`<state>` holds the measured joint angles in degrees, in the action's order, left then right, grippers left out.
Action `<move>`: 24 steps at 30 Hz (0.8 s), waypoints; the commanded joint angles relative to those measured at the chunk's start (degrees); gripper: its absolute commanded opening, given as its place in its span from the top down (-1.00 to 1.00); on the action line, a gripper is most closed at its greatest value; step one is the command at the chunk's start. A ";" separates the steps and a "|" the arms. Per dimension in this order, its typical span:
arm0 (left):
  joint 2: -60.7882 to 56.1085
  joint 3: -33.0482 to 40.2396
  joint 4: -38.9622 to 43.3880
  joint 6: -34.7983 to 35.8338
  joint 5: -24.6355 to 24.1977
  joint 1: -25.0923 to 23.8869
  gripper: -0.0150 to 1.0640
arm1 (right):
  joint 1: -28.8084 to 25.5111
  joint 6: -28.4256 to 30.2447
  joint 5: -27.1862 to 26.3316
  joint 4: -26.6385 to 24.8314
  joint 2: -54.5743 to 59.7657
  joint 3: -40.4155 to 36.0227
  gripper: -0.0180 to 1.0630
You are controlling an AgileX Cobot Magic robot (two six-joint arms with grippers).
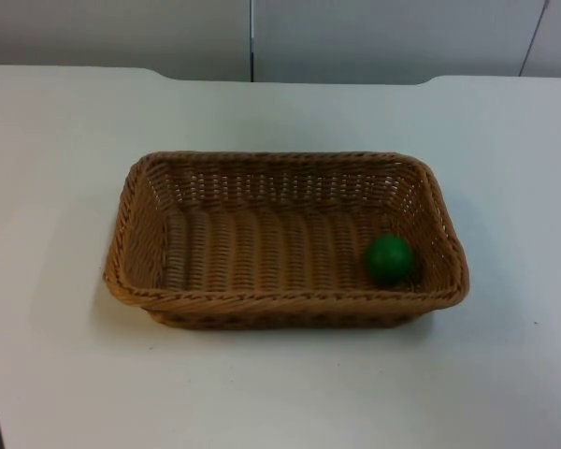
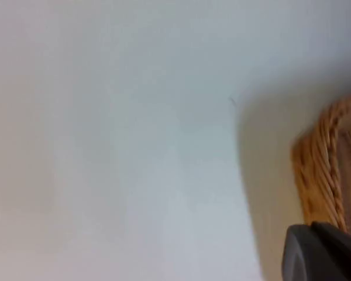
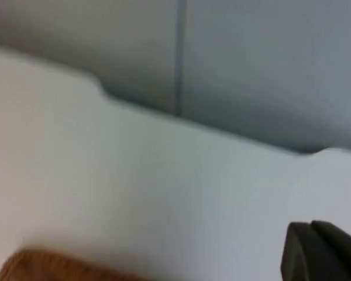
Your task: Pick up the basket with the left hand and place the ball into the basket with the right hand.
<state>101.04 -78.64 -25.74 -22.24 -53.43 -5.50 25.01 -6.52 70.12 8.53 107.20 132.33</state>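
Ball [image 1: 388, 258] already sits in the wicker basket's [image 1: 140, 281] right end, its long axis running left-right on the surface [image 1: 65, 374]. Your left end effector [image 2: 322, 252] is just beside the basket rim, so it's nearer; the right end effector [image 3: 319, 249] waits only a little farther off. Can't tell either's opening.

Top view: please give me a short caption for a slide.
Green ball lying inside the brown wicker basket, near its right end, on the white table.
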 commanded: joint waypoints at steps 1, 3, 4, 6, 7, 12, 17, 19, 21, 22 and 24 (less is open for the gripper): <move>-6.12 2.41 2.87 1.83 2.00 -0.05 0.97 | -1.29 -0.18 -0.15 1.88 -6.03 0.42 0.97; -9.65 5.16 3.30 1.83 4.05 -0.05 0.97 | -1.58 -0.54 -0.15 3.04 -8.76 0.42 0.97; -16.38 9.28 3.29 1.70 6.97 -0.05 0.97 | -1.69 -0.64 -0.15 4.09 -11.04 0.42 0.97; -25.39 15.51 3.69 1.61 9.99 -0.05 0.97 | -1.44 -0.64 -0.15 4.77 -16.46 0.28 0.97; -25.39 15.51 3.69 1.61 9.99 -0.05 0.97 | -1.44 -0.64 -0.15 4.77 -16.46 0.28 0.97; -50.85 23.80 4.13 1.67 10.91 -0.05 0.97 | 0.54 -1.59 -0.15 15.34 -31.60 -7.97 0.97; -66.20 24.04 8.27 5.71 3.51 -0.05 0.97 | 1.47 -3.53 -0.15 20.31 -48.97 -25.46 0.97; -69.22 24.04 10.06 6.75 1.26 -0.05 0.97 | 1.47 -3.67 -0.15 20.53 -51.04 -27.89 0.97; -74.69 24.27 12.86 9.87 -5.20 -0.05 0.97 | 1.47 -5.28 -0.15 21.76 -60.60 -39.36 0.97; -76.66 24.84 12.73 10.72 -6.47 -0.05 0.97 | 1.47 -5.39 -0.15 21.58 -64.54 -44.00 0.97; -78.25 25.78 11.96 10.69 -7.80 -0.05 0.97 | 1.47 -5.39 -0.15 21.15 -68.34 -48.43 0.97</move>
<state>23.32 -53.28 -13.98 -12.76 -59.33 -5.50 26.29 -11.41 70.22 29.67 39.93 85.79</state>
